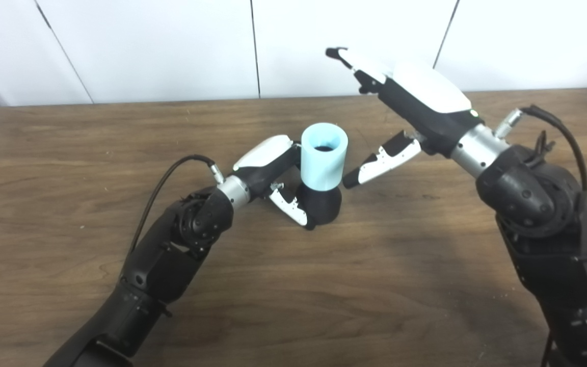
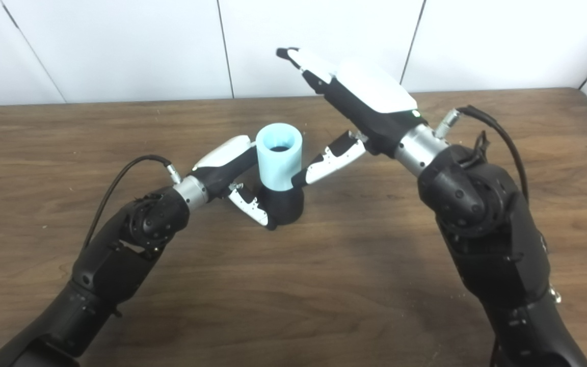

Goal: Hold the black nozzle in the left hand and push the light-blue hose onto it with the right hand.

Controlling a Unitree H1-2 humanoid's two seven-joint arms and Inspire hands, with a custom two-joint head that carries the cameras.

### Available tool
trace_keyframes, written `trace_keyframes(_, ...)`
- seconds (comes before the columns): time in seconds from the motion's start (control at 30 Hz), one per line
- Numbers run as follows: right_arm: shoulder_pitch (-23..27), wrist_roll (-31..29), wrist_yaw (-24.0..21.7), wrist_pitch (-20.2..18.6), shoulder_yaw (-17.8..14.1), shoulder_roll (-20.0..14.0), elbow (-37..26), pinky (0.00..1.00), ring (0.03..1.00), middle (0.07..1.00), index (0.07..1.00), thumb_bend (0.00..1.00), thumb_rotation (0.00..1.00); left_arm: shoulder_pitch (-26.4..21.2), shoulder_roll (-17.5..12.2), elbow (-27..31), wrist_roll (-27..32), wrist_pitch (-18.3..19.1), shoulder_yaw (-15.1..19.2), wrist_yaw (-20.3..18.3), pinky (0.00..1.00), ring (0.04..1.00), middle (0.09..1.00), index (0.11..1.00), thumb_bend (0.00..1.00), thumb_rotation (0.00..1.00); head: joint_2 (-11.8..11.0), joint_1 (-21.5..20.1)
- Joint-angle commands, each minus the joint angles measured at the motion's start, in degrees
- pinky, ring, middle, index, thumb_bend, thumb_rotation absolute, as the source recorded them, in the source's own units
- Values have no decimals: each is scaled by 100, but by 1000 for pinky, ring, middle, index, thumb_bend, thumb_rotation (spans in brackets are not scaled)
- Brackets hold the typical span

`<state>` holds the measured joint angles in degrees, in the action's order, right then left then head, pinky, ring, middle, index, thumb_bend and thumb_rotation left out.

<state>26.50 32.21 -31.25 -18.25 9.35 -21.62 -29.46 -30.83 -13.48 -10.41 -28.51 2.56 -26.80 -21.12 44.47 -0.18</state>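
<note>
One black nozzle (image 1: pixel 321 204), with one light-blue hose (image 1: pixel 324 157) seated upright on it, is being gripped by the left hand (image 1: pixel 273 176). The right hand (image 1: pixel 405 107) is being held just right of the hose, its fingers (image 1: pixel 382 160) spread and empty.

We find the left hand (image 1: pixel 273 171) low over the table, forearm reaching in from the lower left, fingers curled and thumb tucked underneath. The right hand (image 1: pixel 400 102) is raised, fingers spread and extended up and away, thumb pointing down toward the left hand.
</note>
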Motion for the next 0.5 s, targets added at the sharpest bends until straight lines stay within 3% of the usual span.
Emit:
trace_keyframes(0.0, 168, -135, 77, -100, -167, -42, -213, 787, 942, 1000, 1000, 900, 261, 77, -68, -164, -92, 75, -86, -155, 1000, 619, 479, 490, 526, 0, 8, -5)
trace_keyframes(0.17, 30, -413, -12, -384, -316, -163, -300, 803, 948, 1000, 1000, 905, 208, 74, -66, -182, -98, 65, -84, -159, 1000, 619, 478, 490, 526, 0, -35, 1)
trace_keyframes(0.37, -286, -352, -250, -709, -206, -485, -349, 792, 963, 1000, 1000, 876, 89, 96, -70, -192, -98, 76, -92, -180, 1000, 634, 474, 508, 524, 0, -53, 7)
trace_keyframes(0.4, -336, -364, -257, -725, -196, -519, -345, 793, 967, 1000, 1000, 872, 73, 100, -71, -189, -98, 85, -96, -192, 1000, 660, 556, 503, 523, 29, -53, 7)
trace_keyframes(0.47, -469, -435, -186, -682, -211, -537, -290, 789, 970, 1000, 1000, 867, 57, 91, -90, -183, -94, 109, -104, -236, 1000, 732, 698, 684, 805, 70, -53, 7)
